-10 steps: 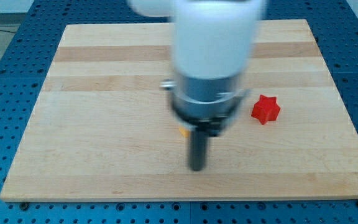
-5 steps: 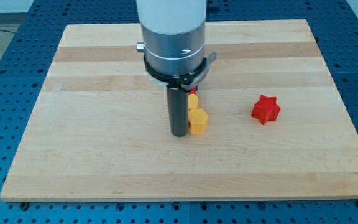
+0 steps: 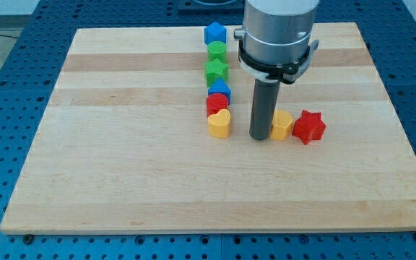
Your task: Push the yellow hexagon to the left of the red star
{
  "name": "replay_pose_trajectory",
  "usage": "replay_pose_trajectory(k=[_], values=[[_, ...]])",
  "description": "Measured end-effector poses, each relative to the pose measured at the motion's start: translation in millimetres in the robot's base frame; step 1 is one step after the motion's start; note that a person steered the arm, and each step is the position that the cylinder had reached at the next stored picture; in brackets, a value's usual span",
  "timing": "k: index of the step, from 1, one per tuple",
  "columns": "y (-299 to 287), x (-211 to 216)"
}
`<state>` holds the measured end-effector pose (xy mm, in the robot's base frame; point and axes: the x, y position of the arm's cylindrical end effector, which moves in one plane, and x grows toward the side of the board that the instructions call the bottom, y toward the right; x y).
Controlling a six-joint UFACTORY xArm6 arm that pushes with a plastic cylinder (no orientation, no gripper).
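The yellow hexagon (image 3: 282, 124) lies just left of the red star (image 3: 308, 127) and touches it, right of the board's middle. My tip (image 3: 260, 136) rests on the board against the hexagon's left side. The rod hides the hexagon's left edge.
A column of blocks runs down from the view's top: a blue block (image 3: 214, 33), a green block (image 3: 217, 51), a green star (image 3: 216, 71), a blue block (image 3: 219, 89), a red block (image 3: 217, 103) and a yellow heart (image 3: 219, 123). The wooden board (image 3: 121, 159) lies on a blue pegboard.
My tip has swept to the right, pushing the yellow hexagon from beside the column to the red star's left side. The arm no longer hides the column of blocks.
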<state>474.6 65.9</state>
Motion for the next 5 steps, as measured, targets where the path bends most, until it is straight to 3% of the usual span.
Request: replay_pose_trajectory(k=[1,2,3,4,5], values=[[-14,37],[-75,48],[-165,30],[-195,-14],[-147,-42]])
